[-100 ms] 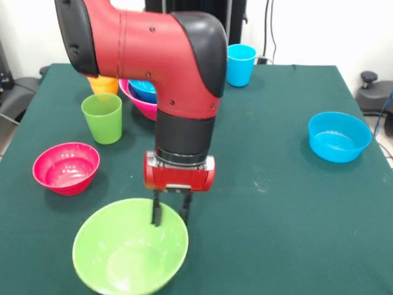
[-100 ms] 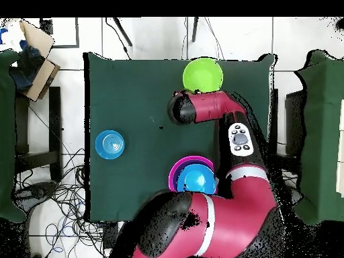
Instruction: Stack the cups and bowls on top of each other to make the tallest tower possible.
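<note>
A large light green bowl stands alone at the table's near edge; from overhead the same green bowl is at the top. My gripper hangs at its far rim, open, one finger inside the bowl and the other just outside. At the back the pink bowl holds a blue bowl; overhead this pile also shows a purple ring. A green cup stands upright, with an orange-yellow cup behind it, half hidden by the arm. A blue cup stands far back.
A small red-pink bowl sits at the left. A light blue bowl sits near the right edge and shows overhead as a light blue bowl at the left. The red arm hides the middle of the table.
</note>
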`<state>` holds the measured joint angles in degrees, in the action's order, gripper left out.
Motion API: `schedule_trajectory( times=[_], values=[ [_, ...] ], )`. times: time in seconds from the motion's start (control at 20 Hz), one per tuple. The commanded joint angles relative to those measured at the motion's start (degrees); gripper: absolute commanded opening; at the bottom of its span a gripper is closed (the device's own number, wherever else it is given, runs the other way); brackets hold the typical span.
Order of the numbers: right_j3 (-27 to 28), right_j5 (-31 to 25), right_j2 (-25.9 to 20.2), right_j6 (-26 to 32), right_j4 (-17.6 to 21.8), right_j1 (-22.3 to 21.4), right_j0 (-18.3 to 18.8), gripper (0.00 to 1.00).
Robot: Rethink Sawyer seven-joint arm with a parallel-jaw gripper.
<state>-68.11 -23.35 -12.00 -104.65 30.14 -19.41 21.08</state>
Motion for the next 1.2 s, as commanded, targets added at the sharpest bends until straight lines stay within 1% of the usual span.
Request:
schedule_trajectory(
  times=[0.05, 0.15, 0.3, 0.5, 0.7, 1.05, 1.2],
  values=[
    [-1.6, -13.1, -5.2, 6.0, -3.6, -4.4, 1.3, 0.0],
    [-0.7, -16.2, -5.7, 8.0, -4.9, -7.7, 1.4, 0.0],
    [1.1, -23.3, -6.1, 11.0, -6.9, -11.3, 1.2, 0.0],
    [5.2, -28.8, -6.1, 12.2, -7.5, -11.8, 0.4, 0.0],
    [7.8, -32.7, -6.6, 12.9, -7.7, -12.4, -0.1, 0.0],
    [8.2, -33.5, -8.5, 13.4, -8.6, -12.9, -0.1, 0.0],
    [7.8, -31.9, -8.4, 11.2, -8.6, -12.8, -1.4, 0.0]
  ],
)
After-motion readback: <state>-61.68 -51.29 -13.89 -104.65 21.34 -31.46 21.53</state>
